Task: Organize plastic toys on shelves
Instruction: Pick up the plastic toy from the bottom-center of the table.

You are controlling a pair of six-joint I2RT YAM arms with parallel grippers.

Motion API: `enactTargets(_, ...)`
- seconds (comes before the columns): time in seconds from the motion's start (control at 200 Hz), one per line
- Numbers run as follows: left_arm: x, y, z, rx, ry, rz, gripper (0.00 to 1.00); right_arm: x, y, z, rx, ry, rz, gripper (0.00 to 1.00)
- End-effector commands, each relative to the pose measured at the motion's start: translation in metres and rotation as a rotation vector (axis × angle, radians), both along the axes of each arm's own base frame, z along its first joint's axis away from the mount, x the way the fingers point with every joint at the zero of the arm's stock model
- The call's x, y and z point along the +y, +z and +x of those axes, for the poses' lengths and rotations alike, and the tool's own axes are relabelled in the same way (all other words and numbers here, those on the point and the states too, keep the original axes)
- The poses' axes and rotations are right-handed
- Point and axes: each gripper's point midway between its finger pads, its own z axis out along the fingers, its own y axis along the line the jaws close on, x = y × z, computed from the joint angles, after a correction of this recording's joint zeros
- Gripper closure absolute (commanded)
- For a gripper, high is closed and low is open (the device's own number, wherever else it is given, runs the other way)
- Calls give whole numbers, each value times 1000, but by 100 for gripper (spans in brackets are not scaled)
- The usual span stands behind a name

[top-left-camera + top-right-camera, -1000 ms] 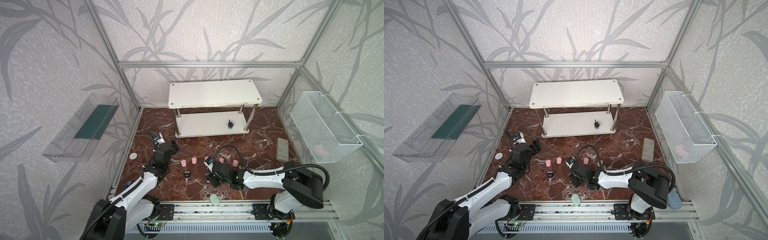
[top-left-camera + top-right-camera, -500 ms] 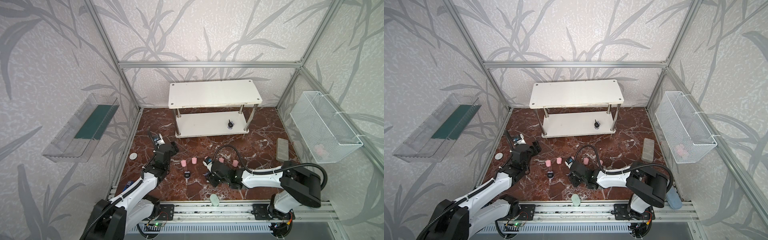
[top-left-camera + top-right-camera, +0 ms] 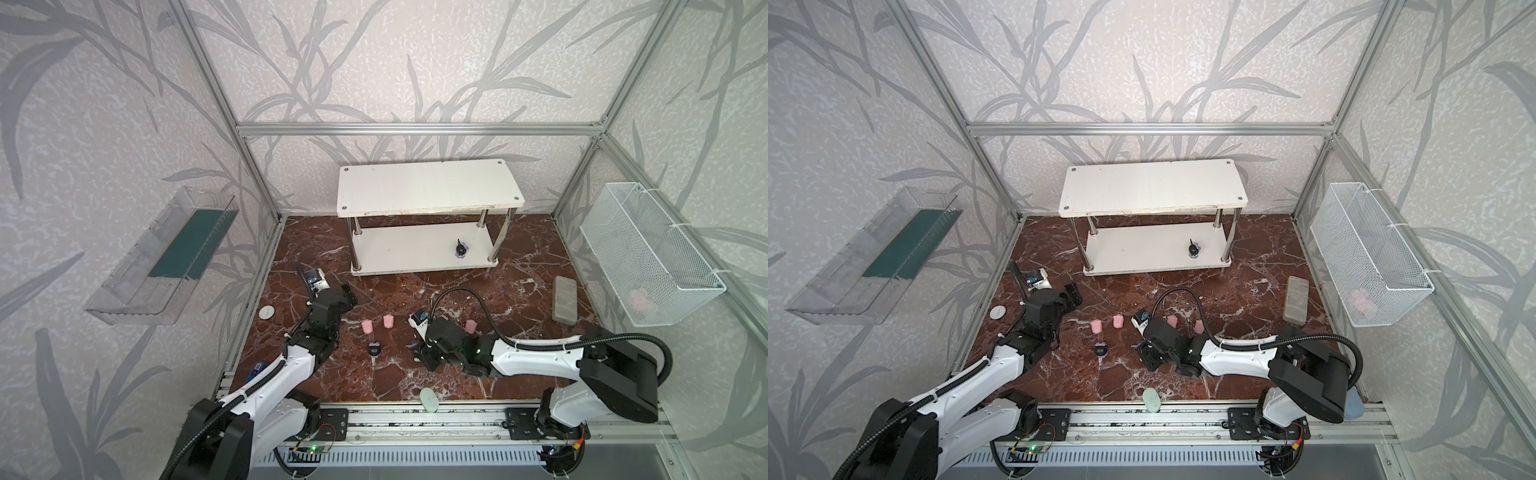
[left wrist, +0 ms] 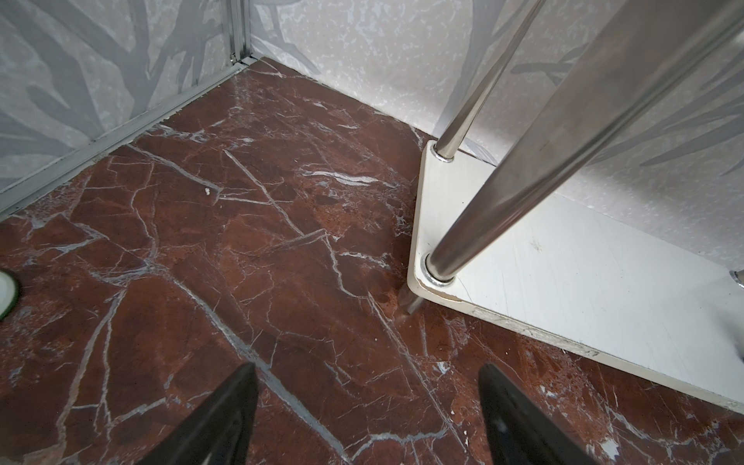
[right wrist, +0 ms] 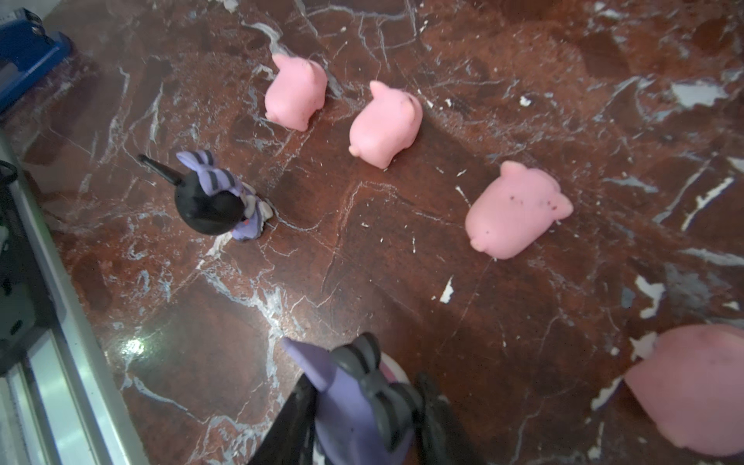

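- Purple figurine (image 5: 354, 406) is sitting between the jaws of the right gripper (image 5: 360, 386). The jaws are standing narrow and pressing on its two flanks. Whether it is clear of the tabletop (image 3: 519, 266) I cannot tell.
- From that, I judge the pick-up step to be in hand, with one toy being taken for the shelves (image 3: 1150, 187).
- Four pink pigs (image 5: 384, 125) are lying near it on the tabletop in a loose row, and a black-and-lilac figurine (image 5: 213, 201) is standing upright apart from them.
- Left gripper (image 4: 366, 410) is hovering with its jaws wide and nothing between them, near a front corner post (image 4: 563, 141) of the shelves.
- At the back, a second black-and-lilac figurine (image 3: 460, 249) is already standing on the lower board (image 3: 399, 249), while the upper board (image 3: 428, 191) is lying bare.
- The next move, I judge, is calling for a straight lift clear of the pigs. After that comes a carry to the back, passing between the posts and under the upper board if the lower board is the goal, and setting the toy down upright.
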Motion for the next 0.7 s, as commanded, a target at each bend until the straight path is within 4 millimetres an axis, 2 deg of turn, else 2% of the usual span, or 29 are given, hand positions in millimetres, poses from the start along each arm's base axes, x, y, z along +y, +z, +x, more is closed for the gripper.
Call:
enactTargets(0.0, 6, 1, -2, -10, 27, 3, 16, -3, 14, -1, 15, 1, 40, 73)
enactTargets(0.11, 6, 3, -2, -14, 25, 6, 16, -3, 38, 2, 0, 8, 81, 73)
enactTargets(0.13, 6, 4, -2, -16, 27, 6, 16, -9, 43, 12, -3, -21, 91, 73)
enactTargets(0.31, 6, 5, -2, -20, 24, 4, 16, -19, 97, 44, -65, -53, 182, 74)
enactTargets(0.43, 5, 5, -1, -20, 22, -1, 16, -22, 125, 71, -107, -70, 240, 75)
enactTargets(0.545, 4, 6, -1, -22, 20, -4, 16, -21, 138, 98, -136, -89, 277, 76)
enactTargets(0.695, 5, 6, -1, -22, 22, -1, 16, -18, 140, 135, -151, -118, 313, 76)
